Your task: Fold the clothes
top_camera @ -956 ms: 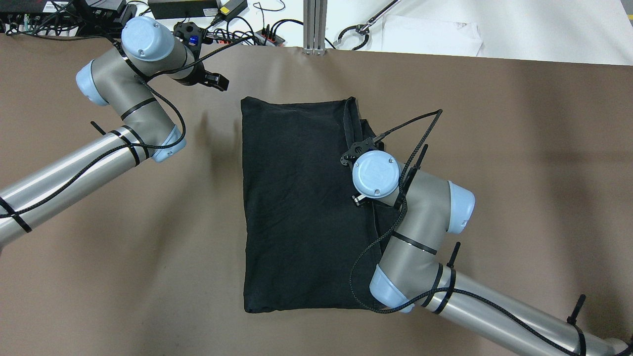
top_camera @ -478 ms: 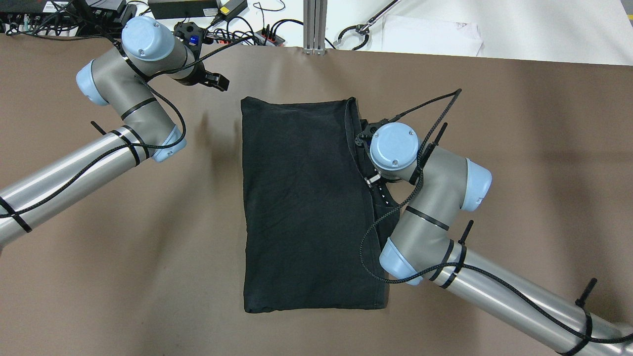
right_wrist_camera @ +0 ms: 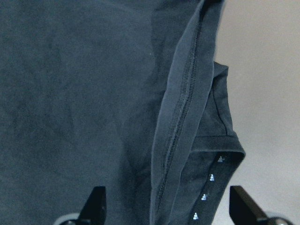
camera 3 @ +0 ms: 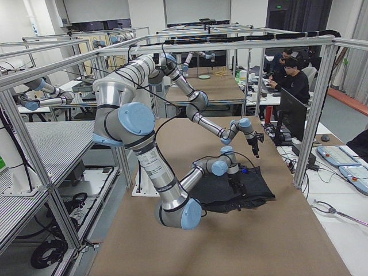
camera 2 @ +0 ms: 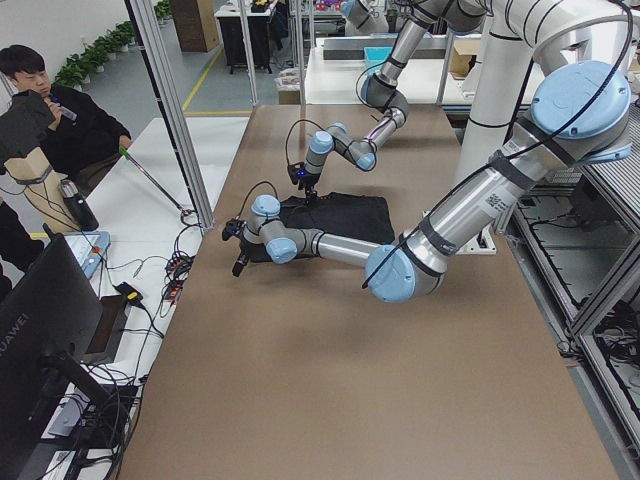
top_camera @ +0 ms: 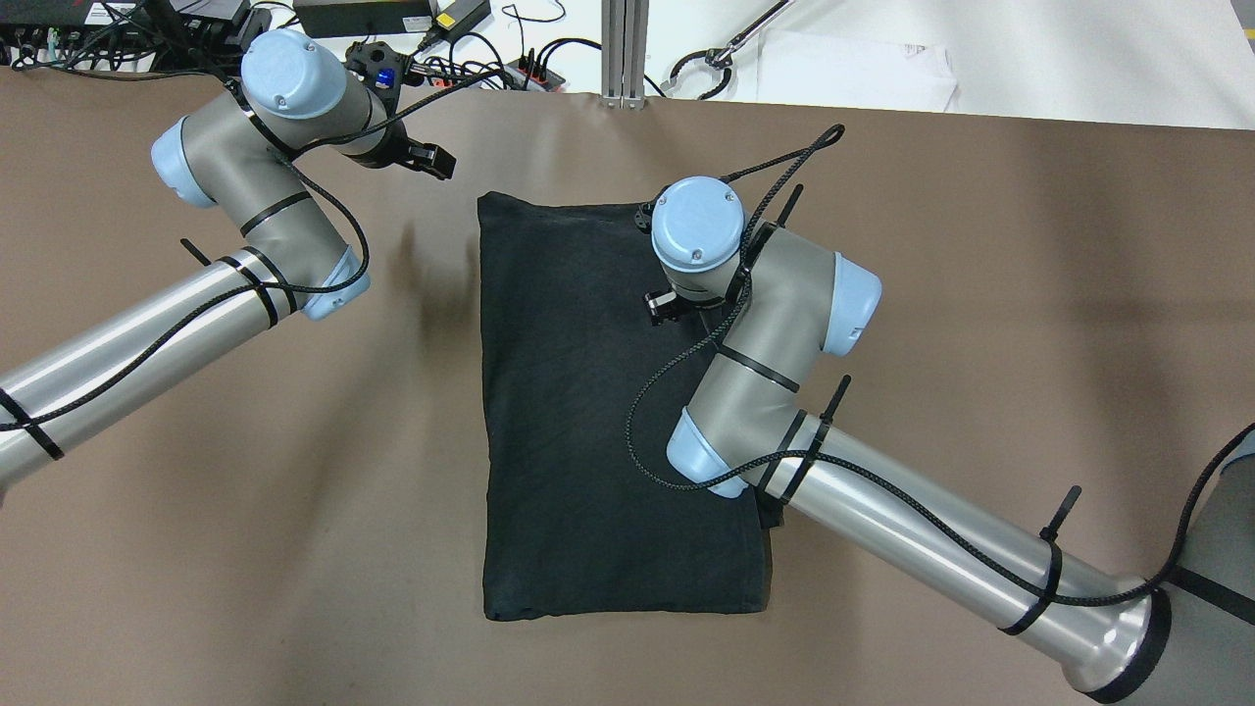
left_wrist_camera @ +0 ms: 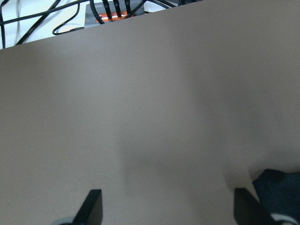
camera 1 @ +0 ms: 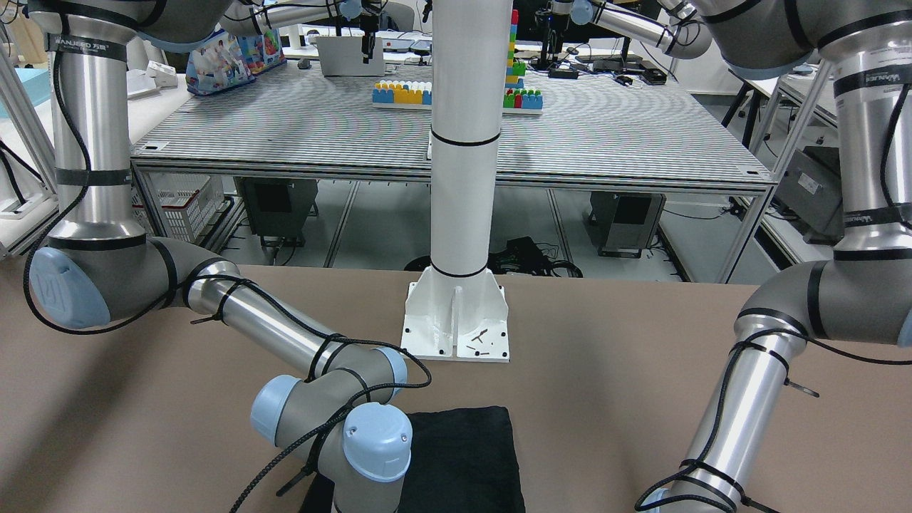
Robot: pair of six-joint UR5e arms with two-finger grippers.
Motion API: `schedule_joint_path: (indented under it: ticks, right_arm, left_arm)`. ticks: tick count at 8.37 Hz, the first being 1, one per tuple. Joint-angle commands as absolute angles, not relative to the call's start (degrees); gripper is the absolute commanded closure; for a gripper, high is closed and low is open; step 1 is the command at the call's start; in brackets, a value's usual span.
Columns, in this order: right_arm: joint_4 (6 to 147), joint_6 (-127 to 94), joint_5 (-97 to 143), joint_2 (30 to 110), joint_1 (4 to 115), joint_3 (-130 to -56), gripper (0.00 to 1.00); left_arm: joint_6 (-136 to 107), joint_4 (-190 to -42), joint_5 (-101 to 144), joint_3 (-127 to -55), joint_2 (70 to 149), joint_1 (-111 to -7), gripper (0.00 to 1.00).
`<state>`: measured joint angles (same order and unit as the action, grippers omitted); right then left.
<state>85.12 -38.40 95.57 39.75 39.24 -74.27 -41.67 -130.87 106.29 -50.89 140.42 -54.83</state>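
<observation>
Both sets of jaws stand wide apart, nothing held. Black clothes (top_camera: 578,441) lie flat mid-table (top_camera: 980,294), a layered rectangle with its long side running away from the robot. Over its far right part hangs the right gripper (right_wrist_camera: 166,208), with the hemmed edge (right_wrist_camera: 180,122) below its camera. Just off the far left corner, the left gripper (left_wrist_camera: 168,208) sits over bare table.

Clothes (top_camera: 578,422) lie on the table (top_camera: 980,245), right hand (right_wrist_camera: 167,206) above, left hand (top_camera: 436,162) beside.

Black clothes (top_camera: 578,422), folded into a flat rectangle on the table, stitched hem exposed along the right edge.
</observation>
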Motion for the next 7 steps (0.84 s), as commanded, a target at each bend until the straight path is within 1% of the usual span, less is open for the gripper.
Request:
schedule_joint_path:
  ticks: [1,4,5,7]
  right_arm:
    - [82.0,-40.78,95.54,38.41,39.11,-67.96,0.07]
    - [81.47,-38.16,95.1,40.85,41.03,-67.24,0.07]
    - [81.39,-34.4,95.18,44.0,43.48,-67.32,0.08]
    - [81.39,-28.32,95.88,44.74,49.45,-67.85,0.09]
  left_arm:
    - [-41.75,-130.87,106.26,-50.89,140.36,-54.84,0.0]
    - [-41.75,-130.87,106.26,-50.89,140.27,-54.84,0.0]
    - [-41.75,-130.87,106.26,-50.89,140.27,-54.84,0.0]
    - [-41.57,-130.96,106.35,-51.15,139.93,-54.84,0.0]
